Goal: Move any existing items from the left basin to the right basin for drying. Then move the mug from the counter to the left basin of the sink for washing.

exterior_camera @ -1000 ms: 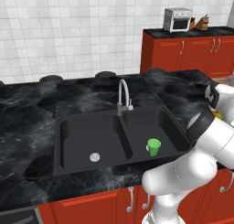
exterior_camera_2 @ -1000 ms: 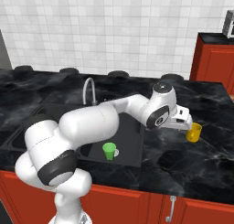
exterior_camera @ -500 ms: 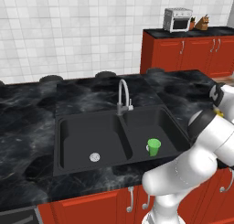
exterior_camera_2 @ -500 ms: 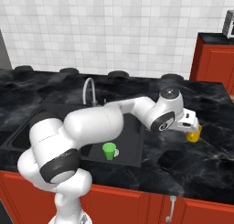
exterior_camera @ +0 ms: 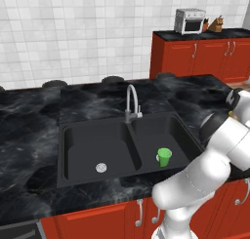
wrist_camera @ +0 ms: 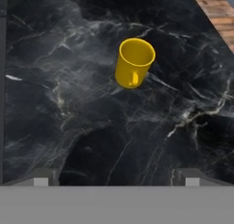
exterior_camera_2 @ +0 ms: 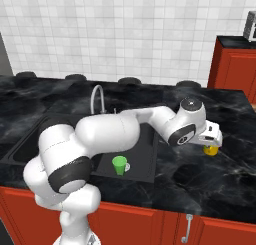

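Observation:
The yellow mug (wrist_camera: 133,63) stands upright on the black marble counter (wrist_camera: 68,104), its handle turned toward the hand camera. My gripper (wrist_camera: 115,178) is open and hovers above and short of the mug, nothing between its fingers. In the right base view the hand covers the top of the mug (exterior_camera_2: 211,150), right of the sink. The green cup (exterior_camera: 164,156) stands upright in the right basin (exterior_camera: 181,140). The left basin (exterior_camera: 88,145) holds nothing but its silver drain (exterior_camera: 101,168).
A curved silver faucet (exterior_camera: 130,100) rises behind the sink divider. The counter's right edge lies close beyond the mug, with wooden floor (wrist_camera: 217,10) past it. A toaster oven (exterior_camera: 189,20) sits on the far red cabinets (exterior_camera: 195,60).
My hand has swung right along the counter and now sits over the mug, hiding part of it in the right base view. The jaws stayed open. The cup has not moved.

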